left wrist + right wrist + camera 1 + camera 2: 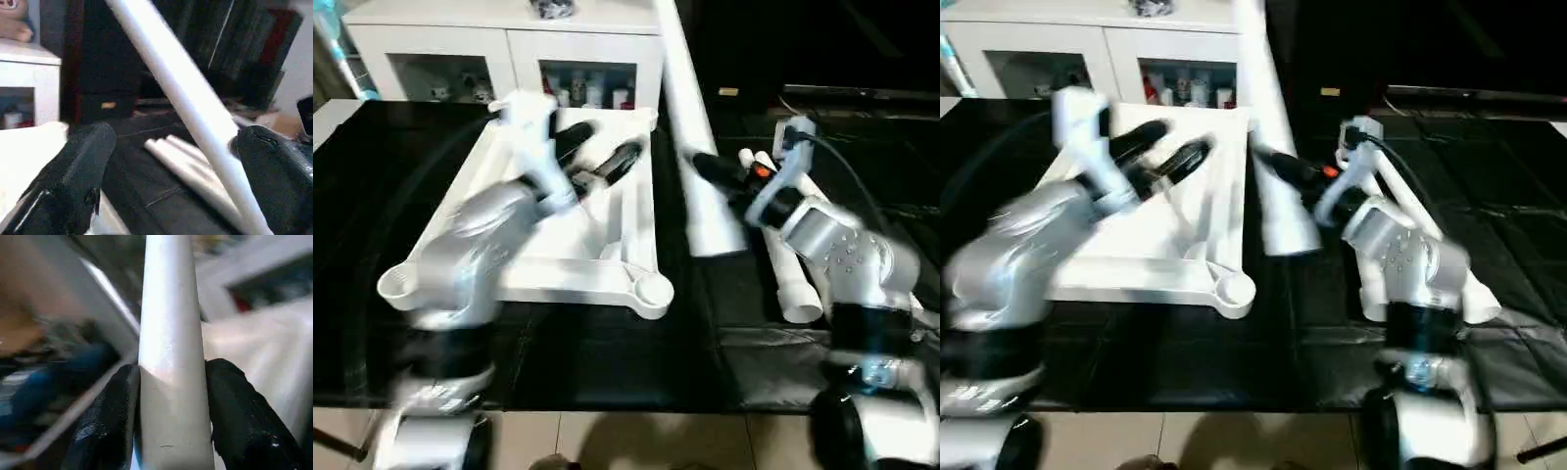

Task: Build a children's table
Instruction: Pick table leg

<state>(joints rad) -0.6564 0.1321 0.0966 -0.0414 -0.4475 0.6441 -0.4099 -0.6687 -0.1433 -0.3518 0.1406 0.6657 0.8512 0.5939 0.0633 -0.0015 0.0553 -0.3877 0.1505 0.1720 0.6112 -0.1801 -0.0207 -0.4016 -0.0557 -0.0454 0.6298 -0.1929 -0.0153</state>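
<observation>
White table top (607, 257) lies upside down on the black mat (607, 362), ribs facing up. One long leg (690, 137) is clamped between the fingers of the right gripper (171, 416) and stands tilted beside the top. More legs (788, 279) lie near. The left gripper (597, 157) hovers over the top, fingers spread, holding nothing.

Both forearms are rounded silver shells with black joint bands. The left tool (597, 157) and right tool (171, 416) carry glossy black fingers (73, 181); a black cable and an orange mark sit at the right wrist.
</observation>
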